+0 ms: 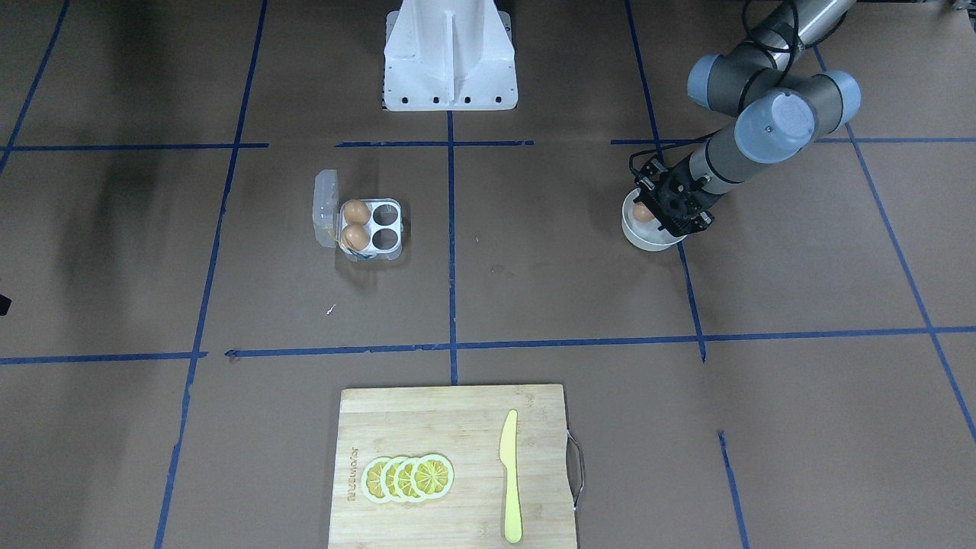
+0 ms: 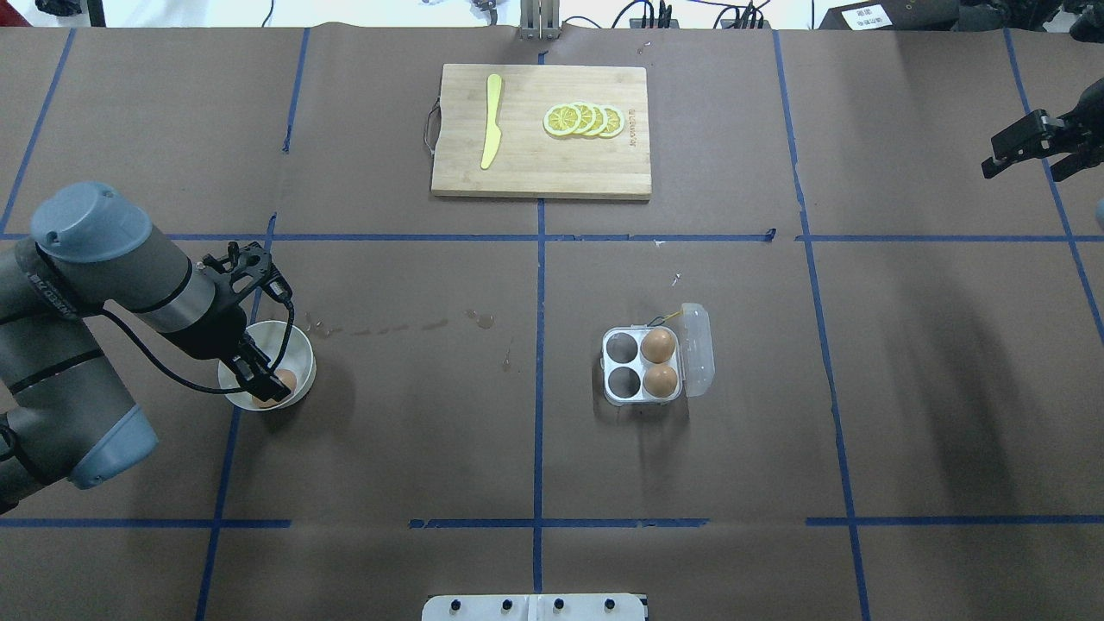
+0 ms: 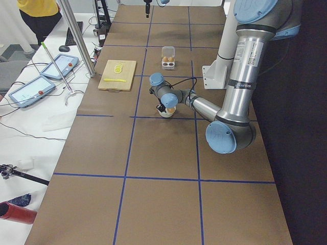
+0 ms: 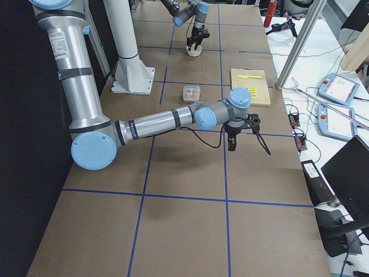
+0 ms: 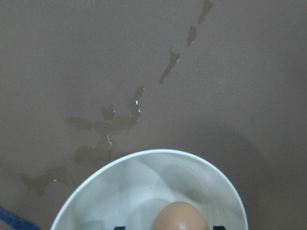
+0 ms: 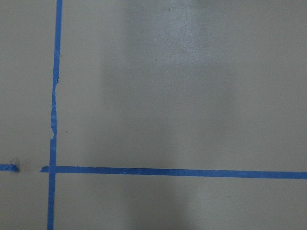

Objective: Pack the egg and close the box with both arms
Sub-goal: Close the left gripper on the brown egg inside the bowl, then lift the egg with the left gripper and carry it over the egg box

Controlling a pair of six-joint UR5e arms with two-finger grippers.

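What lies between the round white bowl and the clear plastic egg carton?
Overhead view: only brown table paper, one blue tape line and faint wet smears nearer the round white bowl.

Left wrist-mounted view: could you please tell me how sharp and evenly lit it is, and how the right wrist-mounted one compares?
Left wrist-mounted view: the tan-brown egg is soft and cropped at the bottom edge; the round white bowl casts a soft shadow rightwards; wet streaks glint on the brown paper. Right wrist-mounted view: a pale glare patch washes out the paper.
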